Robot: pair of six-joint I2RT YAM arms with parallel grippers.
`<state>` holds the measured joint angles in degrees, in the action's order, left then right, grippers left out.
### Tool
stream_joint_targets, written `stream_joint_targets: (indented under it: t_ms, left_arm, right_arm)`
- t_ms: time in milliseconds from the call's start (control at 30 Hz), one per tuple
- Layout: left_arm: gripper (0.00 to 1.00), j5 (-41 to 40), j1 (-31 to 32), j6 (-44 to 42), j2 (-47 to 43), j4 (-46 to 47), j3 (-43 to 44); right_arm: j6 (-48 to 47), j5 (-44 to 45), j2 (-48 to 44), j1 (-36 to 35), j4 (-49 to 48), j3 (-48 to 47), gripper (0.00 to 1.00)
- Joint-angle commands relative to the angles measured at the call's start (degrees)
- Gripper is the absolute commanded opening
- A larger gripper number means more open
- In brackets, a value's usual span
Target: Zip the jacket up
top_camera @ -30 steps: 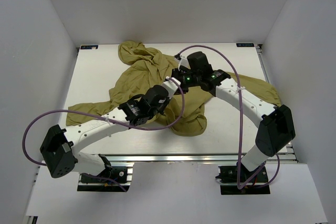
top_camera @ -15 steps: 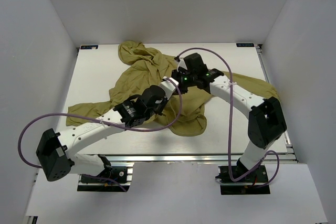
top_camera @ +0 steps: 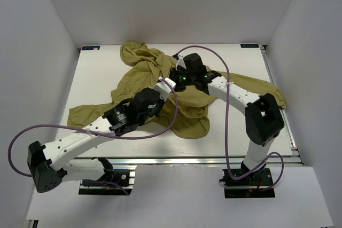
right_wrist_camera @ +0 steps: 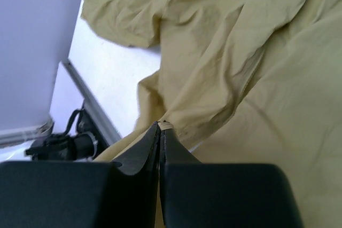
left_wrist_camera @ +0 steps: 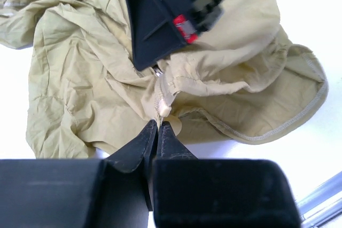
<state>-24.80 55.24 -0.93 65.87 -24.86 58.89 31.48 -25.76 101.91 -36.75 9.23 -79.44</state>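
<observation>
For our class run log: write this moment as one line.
left gripper: shut on jacket at zipper base | right gripper: shut on jacket further along zipper

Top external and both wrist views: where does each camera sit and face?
Top external: above, behind the arms, looking down on the table and the jacket; both arms show.
Right wrist: on the right arm, facing the jacket; the right gripper shows.
Left wrist: on the left arm, facing the zipper; the left gripper shows.
Shared: left wrist also sees the right gripper.
</observation>
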Motion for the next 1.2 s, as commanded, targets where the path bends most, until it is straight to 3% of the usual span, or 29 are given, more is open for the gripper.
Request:
stream_joint_targets:
  t_ms: [0,167,333,500,600,633,800,1000,1167]
  left_arm:
    - [0.0,1.8,0.4,0.3,-4.0,-0.4,2.3]
    - [0.0,12.2,0.4,7.0,-5.2,-2.2,-0.3]
    - [0.0,19.3,0.4,15.3,-4.0,-6.1,-4.2]
    - [0.0,29.5,0.4,21.3,-3.5,-2.6,-11.5]
    - [0.0,32.3,0.4,24.8,-1.9,-2.5,-13.6]
    - [0.0,32.5,0.4,25.7,-1.5,-2.6,-14.1]
    - [0.0,34.4,0.4,29.1,-0.5,-1.6,-16.6]
    - [0.0,35.1,0.4,32.0,-0.3,-4.0,-17.6]
    - [0.0,34.3,0.4,32.2,-0.4,-5.8,-16.7]
  right_arm:
    - [-3.7,6.1,4.3,1.5,-5.5,-3.7,0.0]
    - [-3.7,7.7,13.5,5.9,-14.5,-12.6,0.0]
    - [-8.4,8.5,22.8,9.9,-18.9,-27.2,0.0]
    - [-9.8,11.1,33.5,13.4,-26.9,-42.3,0.0]
    - [-10.3,14.5,38.8,15.0,-36.5,-47.2,0.0]
    - [-10.2,15.4,41.1,15.4,-44.6,-47.3,0.0]
    - [-10.8,23.4,50.5,16.6,-49.1,-61.3,0.0]
    - [-13.1,27.7,51.0,18.6,-54.7,-61.5,0.0]
    - [-14.4,20.1,47.4,19.3,-53.6,-57.4,0.0]
